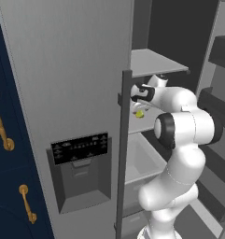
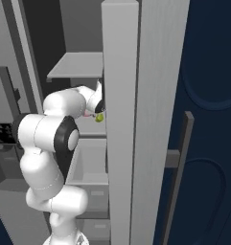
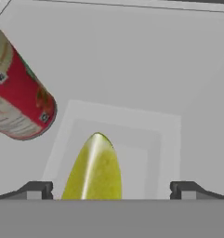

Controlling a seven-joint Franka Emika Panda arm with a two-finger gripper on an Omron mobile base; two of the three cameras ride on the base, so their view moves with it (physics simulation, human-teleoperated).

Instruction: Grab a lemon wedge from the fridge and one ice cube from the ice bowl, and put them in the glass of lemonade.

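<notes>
I have the tool (image 3: 108, 190) inside the fridge (image 1: 62, 93), jaws wide apart around the lemon wedge (image 3: 94, 169), not gripping; a can (image 3: 18, 97) lies at ten o'clock. Everything remains undone.

Lemon wedge (image 3: 94, 169) between fingers (image 3: 35, 189) inside fridge (image 1: 72, 93), can (image 3: 18, 100) left

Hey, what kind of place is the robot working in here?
Likely a home kitchen: a steel fridge with its dispenser stands open beside navy cabinets, with a can inside.
</notes>
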